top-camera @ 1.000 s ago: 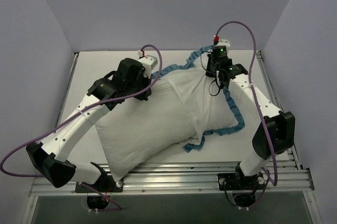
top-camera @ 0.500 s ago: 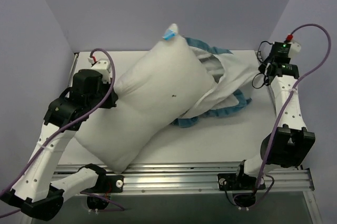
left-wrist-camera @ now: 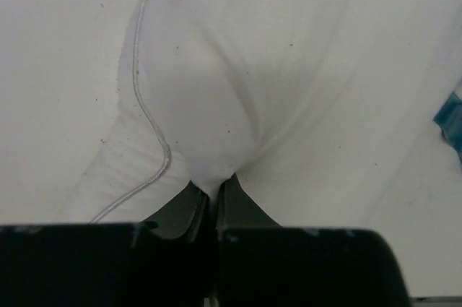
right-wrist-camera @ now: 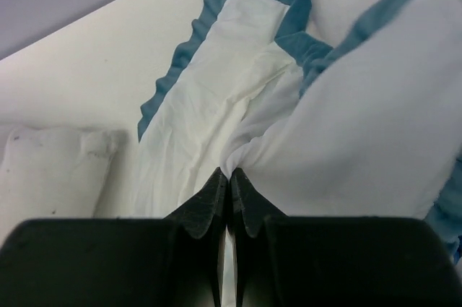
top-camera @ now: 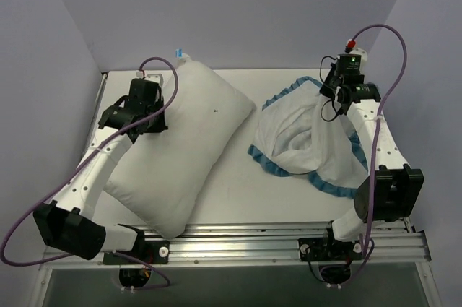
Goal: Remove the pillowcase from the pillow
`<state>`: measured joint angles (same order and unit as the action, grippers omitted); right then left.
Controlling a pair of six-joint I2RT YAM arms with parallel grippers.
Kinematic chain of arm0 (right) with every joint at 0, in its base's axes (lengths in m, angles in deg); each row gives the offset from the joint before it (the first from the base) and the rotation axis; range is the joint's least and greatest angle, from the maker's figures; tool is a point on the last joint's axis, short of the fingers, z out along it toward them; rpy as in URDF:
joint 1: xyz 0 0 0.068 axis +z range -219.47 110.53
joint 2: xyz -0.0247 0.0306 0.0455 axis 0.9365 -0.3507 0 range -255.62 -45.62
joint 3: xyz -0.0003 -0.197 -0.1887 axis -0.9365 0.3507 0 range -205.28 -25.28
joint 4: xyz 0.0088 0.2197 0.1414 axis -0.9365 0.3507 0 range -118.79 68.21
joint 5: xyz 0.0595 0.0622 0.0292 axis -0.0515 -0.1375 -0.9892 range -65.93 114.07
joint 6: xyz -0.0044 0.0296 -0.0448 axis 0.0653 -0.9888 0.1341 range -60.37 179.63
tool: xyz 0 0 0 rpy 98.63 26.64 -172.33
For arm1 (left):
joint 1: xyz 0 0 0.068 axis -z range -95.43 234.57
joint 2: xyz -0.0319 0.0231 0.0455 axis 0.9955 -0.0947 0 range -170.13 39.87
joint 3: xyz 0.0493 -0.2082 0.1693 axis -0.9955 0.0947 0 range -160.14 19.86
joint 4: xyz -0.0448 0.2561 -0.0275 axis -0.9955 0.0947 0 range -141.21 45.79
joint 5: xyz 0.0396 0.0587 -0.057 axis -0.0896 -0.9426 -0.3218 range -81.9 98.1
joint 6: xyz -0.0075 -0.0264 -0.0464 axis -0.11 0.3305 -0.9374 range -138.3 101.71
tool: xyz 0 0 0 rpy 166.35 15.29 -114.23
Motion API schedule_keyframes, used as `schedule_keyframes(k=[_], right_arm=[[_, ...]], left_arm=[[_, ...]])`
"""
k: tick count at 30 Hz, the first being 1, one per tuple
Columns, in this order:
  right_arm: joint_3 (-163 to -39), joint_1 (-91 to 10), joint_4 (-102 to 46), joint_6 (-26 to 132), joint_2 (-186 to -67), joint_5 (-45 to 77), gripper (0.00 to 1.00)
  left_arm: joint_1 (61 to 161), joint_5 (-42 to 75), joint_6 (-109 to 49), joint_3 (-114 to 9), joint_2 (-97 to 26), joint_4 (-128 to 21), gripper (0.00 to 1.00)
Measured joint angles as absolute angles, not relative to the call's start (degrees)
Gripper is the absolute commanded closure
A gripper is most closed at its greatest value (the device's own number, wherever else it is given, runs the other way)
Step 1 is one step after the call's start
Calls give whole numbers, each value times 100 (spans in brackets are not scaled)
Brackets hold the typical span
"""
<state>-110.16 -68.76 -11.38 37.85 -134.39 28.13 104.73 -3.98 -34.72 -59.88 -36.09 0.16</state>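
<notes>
The plump white pillow (top-camera: 184,152) is held bare over the left half of the table, with a small dark speck near its far end. My left gripper (top-camera: 159,113) is shut on a pinch of its white cover at the far left edge; in the left wrist view the pillow (left-wrist-camera: 274,68) bunches into the shut left gripper (left-wrist-camera: 211,190). The pillowcase (top-camera: 307,141), white with blue ruffled trim, lies crumpled on the right, apart from the pillow. My right gripper (top-camera: 328,105) is shut on its far edge; in the right wrist view the pillowcase (right-wrist-camera: 216,97) gathers into the shut right gripper (right-wrist-camera: 231,173).
A slotted metal rail (top-camera: 253,238) runs along the table's near edge, with both arm bases bolted to it. Grey walls close in the back and sides. Purple cables (top-camera: 375,32) loop over each arm. A blue tag (top-camera: 179,53) sticks up from the pillow's far corner.
The pillow has shifted left with my left gripper. The pillowcase is now fully off it and spread on the right, and the right gripper has moved right.
</notes>
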Motion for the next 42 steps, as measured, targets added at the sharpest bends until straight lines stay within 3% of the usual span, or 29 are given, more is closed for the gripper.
schedule_keyframes(k=[8, 11, 12, 13, 15, 16, 17, 19, 20, 23, 29, 42], right_arm=[[-11370, -6789, -1184, 4021, -13415, 2590, 100], [-11545, -6703, -1367, 4069, -13271, 2325, 100], [-11573, -6651, -1435, 4089, -13201, 2236, 98], [-11602, -6581, -1485, 4094, -13135, 2142, 95], [-11659, -6456, -1529, 4100, -13048, 1976, 80], [-11667, -6402, -1538, 4115, -13024, 1906, 74], [-11663, -6347, -1536, 4118, -13011, 1845, 61], [-11501, -6249, -1592, 4111, -12974, 1757, 51], [-11342, -6229, -1610, 4124, -12934, 1753, 40], [-10900, -6231, -1466, 4148, -12814, 1794, 22], [-10701, -6231, -1013, 4216, -12440, 2074, 1], [-11468, -6240, -167, 4467, -10193, 3764, 0]], left_arm=[[9465, 105, -4086, -5910, -4339, -895, 98], [9155, 264, -4353, -5741, -4328, -1120, 86], [9072, 317, -4425, -5672, -4319, -1204, 79], [8991, 389, -4484, -5606, -4313, -1276, 59], [8867, 503, -4571, -5508, -4284, -1383, 39], [8823, 548, -4615, -5490, -4256, -1420, 21], [8799, 590, -4622, -5486, -4210, -1455, 13], [8788, 682, -4648, -5484, -4002, -1488, 1], [8790, 708, -4644, -5486, -3854, -1477, 5], [8794, 708, -4574, -5525, -3272, -1343, 6], [8794, 537, -4287, -6170, -2197, -703, 6], [8794, -120, -3813, -7912, -835, 755, 6]])
